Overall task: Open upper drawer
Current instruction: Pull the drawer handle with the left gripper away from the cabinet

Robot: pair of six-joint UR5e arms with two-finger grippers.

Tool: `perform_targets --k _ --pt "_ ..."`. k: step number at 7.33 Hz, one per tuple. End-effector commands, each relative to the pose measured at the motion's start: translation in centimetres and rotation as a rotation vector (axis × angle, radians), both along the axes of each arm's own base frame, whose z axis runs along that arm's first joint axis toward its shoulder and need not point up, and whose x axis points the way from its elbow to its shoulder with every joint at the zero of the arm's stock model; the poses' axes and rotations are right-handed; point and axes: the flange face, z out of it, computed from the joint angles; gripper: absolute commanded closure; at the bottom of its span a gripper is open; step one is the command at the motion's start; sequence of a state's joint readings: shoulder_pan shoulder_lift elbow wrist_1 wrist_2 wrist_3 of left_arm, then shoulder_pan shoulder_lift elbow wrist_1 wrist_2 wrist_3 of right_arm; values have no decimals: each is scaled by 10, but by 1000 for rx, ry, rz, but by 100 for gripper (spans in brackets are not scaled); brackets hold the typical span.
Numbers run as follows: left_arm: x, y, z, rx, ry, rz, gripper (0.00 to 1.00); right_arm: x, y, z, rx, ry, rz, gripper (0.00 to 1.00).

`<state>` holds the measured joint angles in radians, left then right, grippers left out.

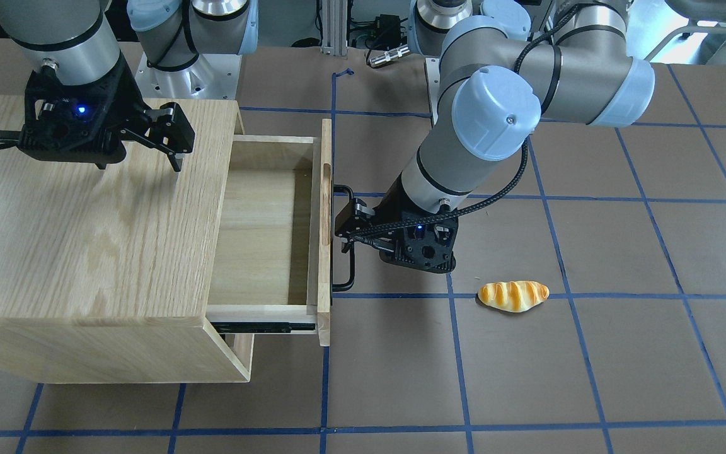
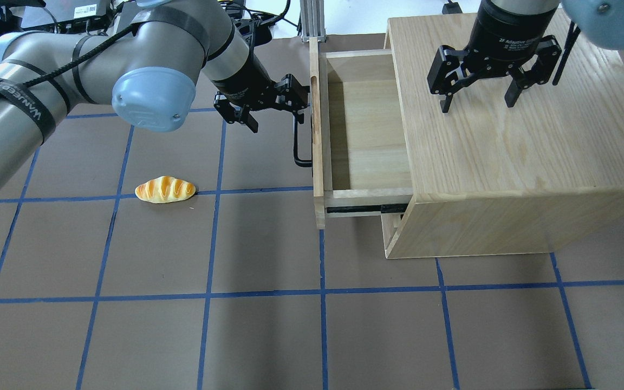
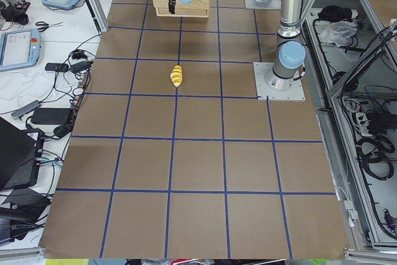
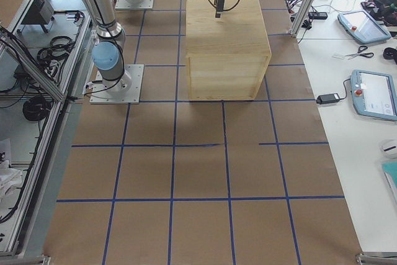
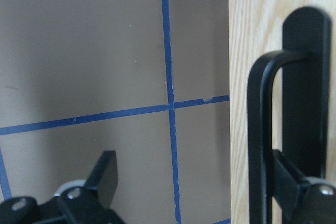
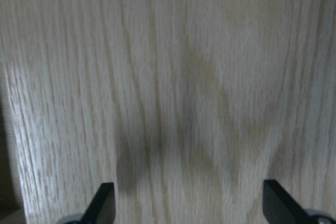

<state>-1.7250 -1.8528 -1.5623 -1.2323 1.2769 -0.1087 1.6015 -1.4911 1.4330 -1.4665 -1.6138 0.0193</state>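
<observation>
- Drawer [image 2: 366,141] stands well out of the cabinet [image 2: 534,151].
- Left gripper [image 2: 277,116] is at the handle [image 2: 297,146], fingers spread, one hooked behind the bar.
- Right gripper [image 2: 477,105] is over the cabinet top, fingers spread.
- Roll [image 2: 164,189] lies well apart.

Left gripper [image 2: 278,116] low, right gripper [image 2: 477,105] high, both jaws apart.

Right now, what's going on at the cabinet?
The upper drawer stands pulled well out of the oak cabinet and looks empty. The left gripper is open at the drawer's black bar handle, with one finger hooked behind the bar. The right gripper is open, fingertips down at the cabinet top; whether they touch it I can't tell. A bread roll lies on the table, untouched.
</observation>
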Motion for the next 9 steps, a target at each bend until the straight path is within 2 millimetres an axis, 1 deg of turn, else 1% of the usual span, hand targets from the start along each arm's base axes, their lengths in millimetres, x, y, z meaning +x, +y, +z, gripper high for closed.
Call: perform_targets --k 1,6,7,8,9 --pt "20 1 1 -5 -16 -6 0 -1 0 0 0 0 -1 0" --pt "67 0 16 3 -21 18 0 0 0 -1 1 0 -1 0" --pt "73 0 18 1 -21 20 0 -1 0 0 0 0 -2 0" --pt "77 0 29 1 -23 28 0 0 0 0 0 0 1 0" --pt "83 7 46 6 -52 33 0 0 0 0 0 0 1 0"
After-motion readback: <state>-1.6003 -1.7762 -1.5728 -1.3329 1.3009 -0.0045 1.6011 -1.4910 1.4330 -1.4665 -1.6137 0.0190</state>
